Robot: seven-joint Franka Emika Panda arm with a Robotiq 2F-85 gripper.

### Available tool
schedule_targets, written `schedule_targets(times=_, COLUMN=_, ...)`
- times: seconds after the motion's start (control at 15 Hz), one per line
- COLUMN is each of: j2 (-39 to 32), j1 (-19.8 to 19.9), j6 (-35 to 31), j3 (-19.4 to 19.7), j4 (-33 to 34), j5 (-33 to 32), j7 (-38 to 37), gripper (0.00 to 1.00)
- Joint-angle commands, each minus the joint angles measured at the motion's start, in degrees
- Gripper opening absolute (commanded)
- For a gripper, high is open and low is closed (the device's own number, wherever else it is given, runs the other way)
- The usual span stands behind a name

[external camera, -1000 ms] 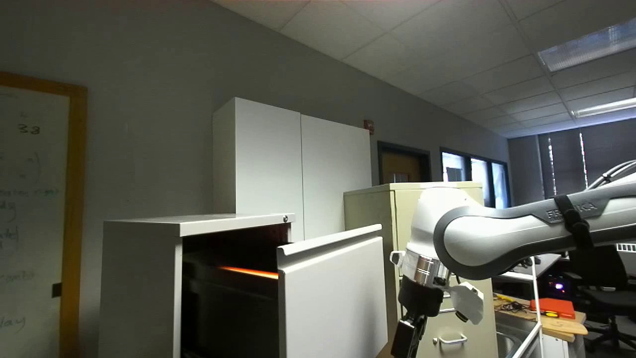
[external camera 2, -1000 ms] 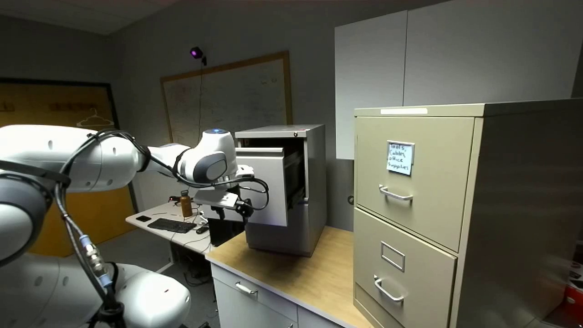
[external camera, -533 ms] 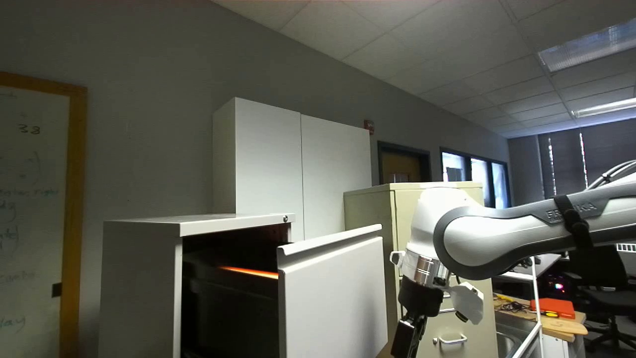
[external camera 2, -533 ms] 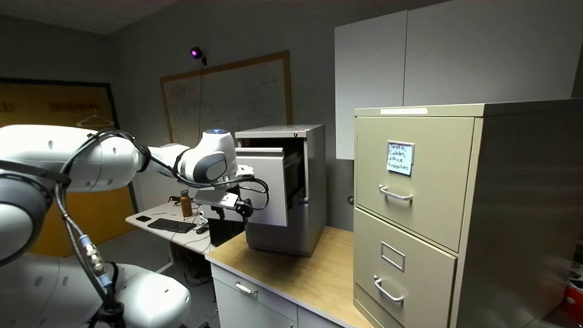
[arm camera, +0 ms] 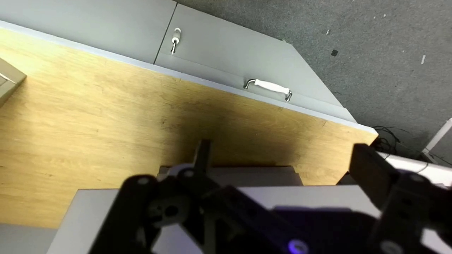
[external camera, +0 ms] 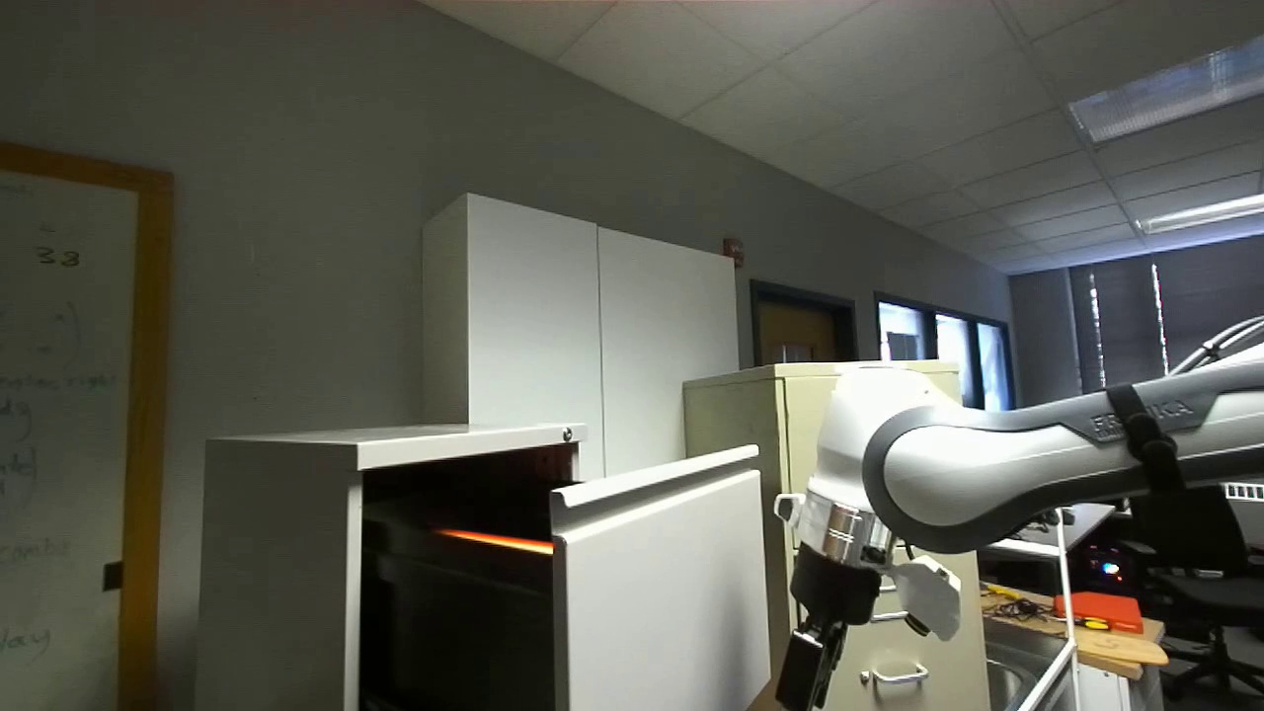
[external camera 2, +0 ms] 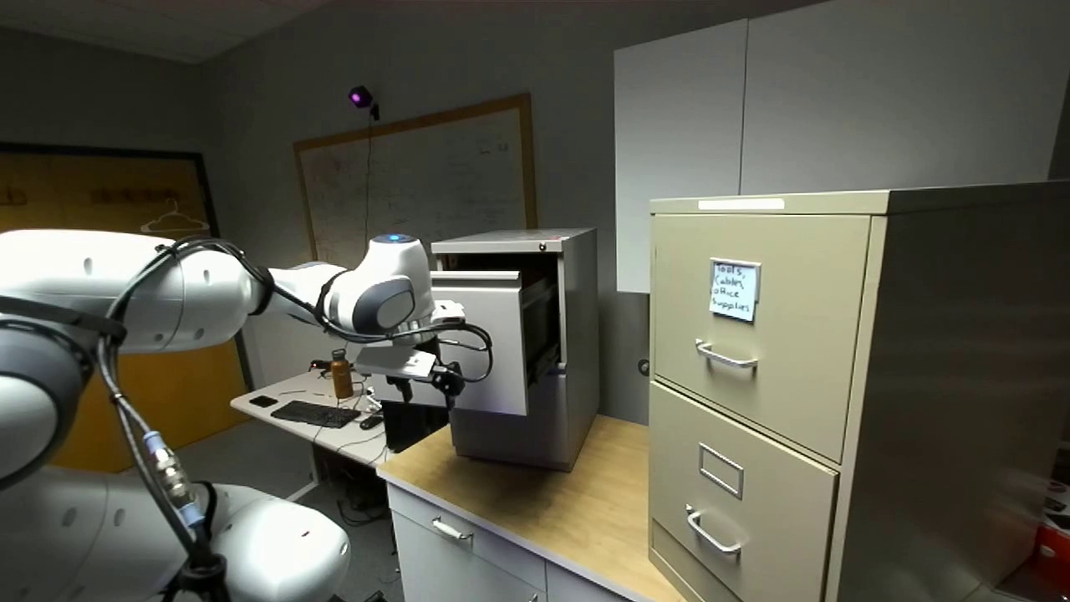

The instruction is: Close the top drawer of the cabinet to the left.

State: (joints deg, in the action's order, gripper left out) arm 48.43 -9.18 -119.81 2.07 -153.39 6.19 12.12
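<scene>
While a whiteboard [external camera: 64, 425] in a wooden frame hangs on the grey wall [external camera: 296, 276] at the far left of an exterior view, the white cabinet [external camera: 281, 573] stands just right of it, boxy and flat-topped; an exterior view shows it resting on a wood-topped counter [external camera 2: 543, 510]. From its upper opening juts the top drawer [external camera: 662, 592], pulled far out, its plain white front turned to the right, an orange streak [external camera: 494, 540] glowing in the dark interior. Behind and higher up, a white cupboard [external camera: 592, 326] with two doors hangs on the wall. Just right of the drawer's front, the gripper [external camera: 810, 681] points downward at a slant; in the wrist view its fingers [arm camera: 369, 173] are spread wide. Whether any part of it touches the panel, I cannot tell. Beyond the gripper rises a beige filing cabinet [external camera 2: 802, 393] with handled drawers and, on the upper, a handwritten label [external camera 2: 735, 289] reading "Tools, Cables, office Supplies". Farther right, the white arm [external camera: 1027, 469] reaches in from the edge, a black strap [external camera: 1145, 441] wrapped round it. Below the arm shows a red object [external camera: 1101, 609], with a dark office chair [external camera: 1205, 585] farther right.
</scene>
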Motion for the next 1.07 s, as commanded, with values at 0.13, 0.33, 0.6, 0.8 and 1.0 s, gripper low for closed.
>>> schedule_targets(times=0.13, j2=-0.34, j1=0.41, j6=0.21, j3=-1.31, j4=2.29, j5=-0.77, j7=-0.48, gripper=0.75)
schedule_targets(times=0.33, j2=-0.61, j1=0.16, j6=-0.17, j3=-1.80, j4=3.23, j5=-0.70, j7=-0.54, gripper=0.52)
schedule_targets(times=0.6, j2=-2.00, j1=0.16, j6=-0.87, j3=-2.87, j4=6.51, j5=-1.28, j7=-0.69, gripper=0.21)
schedule_targets(times=0.8, j2=-3.40, j1=0.03, j6=-2.72, j3=-4.19, j4=9.79, j5=-2.47, j7=-0.48, gripper=0.01)
schedule_targets(times=1.0, j2=-7.30, j1=0.09, j6=-5.75, j3=-5.56, j4=15.04, j5=-4.26, j7=-0.33, gripper=0.00)
